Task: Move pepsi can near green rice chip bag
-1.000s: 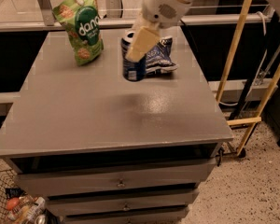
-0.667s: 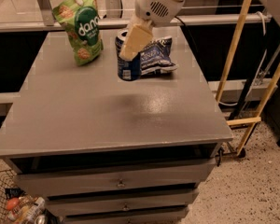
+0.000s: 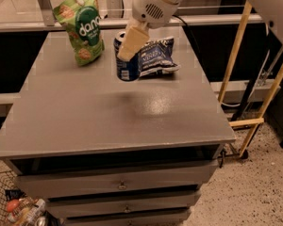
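The can (image 3: 127, 72) is shifted slightly left, seemingly pinched by the gripper (image 3: 126, 51); the green bag (image 3: 80, 27) is neared, not reached.

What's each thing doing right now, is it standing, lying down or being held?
pepsi can: upright, held near its top.
gripper: shut on the pepsi can, back of the table.
green rice chip bag: propped upright, back left, apart from the can.
blue bag: lying down, right beside the can.
drawers: shut.
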{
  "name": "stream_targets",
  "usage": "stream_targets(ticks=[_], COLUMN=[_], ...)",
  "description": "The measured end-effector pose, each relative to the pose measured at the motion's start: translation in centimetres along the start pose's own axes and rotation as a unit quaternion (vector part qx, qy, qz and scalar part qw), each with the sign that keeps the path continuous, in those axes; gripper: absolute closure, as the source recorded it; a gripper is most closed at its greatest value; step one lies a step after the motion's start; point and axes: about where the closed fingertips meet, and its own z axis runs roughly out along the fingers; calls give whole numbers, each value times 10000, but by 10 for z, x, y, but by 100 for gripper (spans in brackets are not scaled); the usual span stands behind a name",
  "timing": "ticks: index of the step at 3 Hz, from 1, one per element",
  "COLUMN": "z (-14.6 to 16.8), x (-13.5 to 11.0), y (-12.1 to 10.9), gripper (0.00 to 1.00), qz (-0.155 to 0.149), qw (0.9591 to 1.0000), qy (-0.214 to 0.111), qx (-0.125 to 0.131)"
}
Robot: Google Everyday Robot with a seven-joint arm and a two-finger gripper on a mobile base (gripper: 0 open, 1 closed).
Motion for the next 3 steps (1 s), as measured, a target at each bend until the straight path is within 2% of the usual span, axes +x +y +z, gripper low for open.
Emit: stream_targets(ticks=[1, 3], z=[24, 50], x=[-5, -39], y=[-26, -73], gripper=[100, 100], qz=[201, 383], qw=[9995, 9989], qy=[220, 275], qx=[-81, -4])
